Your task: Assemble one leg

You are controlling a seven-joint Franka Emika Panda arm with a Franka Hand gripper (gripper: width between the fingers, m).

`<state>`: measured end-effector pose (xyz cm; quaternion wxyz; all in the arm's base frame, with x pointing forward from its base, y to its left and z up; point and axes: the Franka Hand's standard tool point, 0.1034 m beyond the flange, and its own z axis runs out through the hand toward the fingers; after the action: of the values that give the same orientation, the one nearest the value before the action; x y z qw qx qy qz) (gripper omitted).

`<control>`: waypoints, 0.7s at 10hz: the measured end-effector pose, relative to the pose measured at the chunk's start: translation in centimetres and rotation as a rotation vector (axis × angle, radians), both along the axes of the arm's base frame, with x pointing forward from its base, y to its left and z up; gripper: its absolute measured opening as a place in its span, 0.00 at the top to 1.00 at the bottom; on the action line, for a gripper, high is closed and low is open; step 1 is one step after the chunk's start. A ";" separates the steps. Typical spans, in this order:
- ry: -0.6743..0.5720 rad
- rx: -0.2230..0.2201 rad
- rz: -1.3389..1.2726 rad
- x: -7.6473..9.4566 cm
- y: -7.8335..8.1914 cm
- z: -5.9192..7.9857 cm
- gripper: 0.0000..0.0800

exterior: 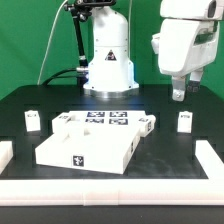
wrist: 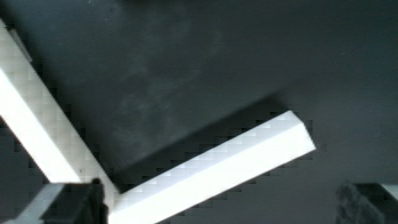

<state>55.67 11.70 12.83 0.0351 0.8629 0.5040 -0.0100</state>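
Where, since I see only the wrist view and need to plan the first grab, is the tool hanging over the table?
Observer: The tool hangs in the air at the exterior view's right, well clear of the table.
Operator: Is a leg near it?
Observer: Yes. One leg stands upright on the table, just below the tool in that picture. I cannot tell whether it is straight beneath.
Operator: And the panel?
Observer: The panel lies flat at the front, toward the exterior view's left of the tool and apart from that leg.
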 end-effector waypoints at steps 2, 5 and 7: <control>0.000 0.000 0.000 0.0 0.0 0.0 0.19; 0.001 0.000 -0.001 0.0 0.0 0.0 0.19; 0.001 0.000 -0.001 0.0 0.0 -0.1 0.19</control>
<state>55.65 11.70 12.76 0.0347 0.8631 0.5038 -0.0106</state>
